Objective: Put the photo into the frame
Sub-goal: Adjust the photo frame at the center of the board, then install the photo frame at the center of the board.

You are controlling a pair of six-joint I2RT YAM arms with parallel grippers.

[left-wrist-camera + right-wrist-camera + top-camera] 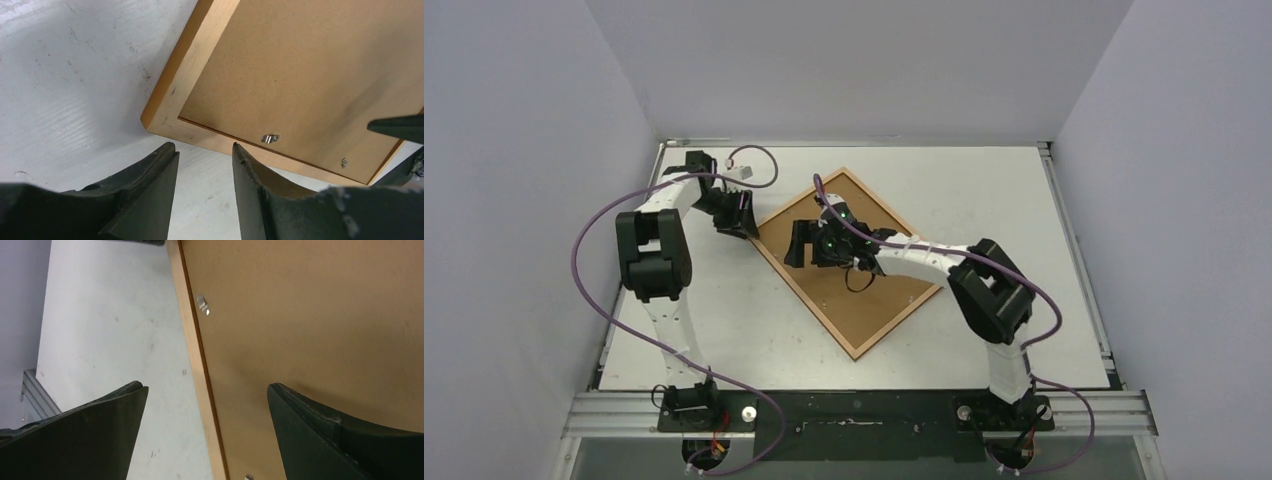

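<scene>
Top external showed the frame (882, 312) lying back-up, long axis diagonal from far-left to near-right, left gripper (202, 148) narrowly parted, right gripper (206, 388) spread wide, both empty.

Soft, even light from above fills the scene. The white bench (724, 330) is bright, with no glare, and the shadows on it are faint. In the wrist views the frame (167, 105) looks sharp. The dark left tool (202, 145) and right tool (206, 387), close to the lens, look slightly blurred and underlit.
</scene>
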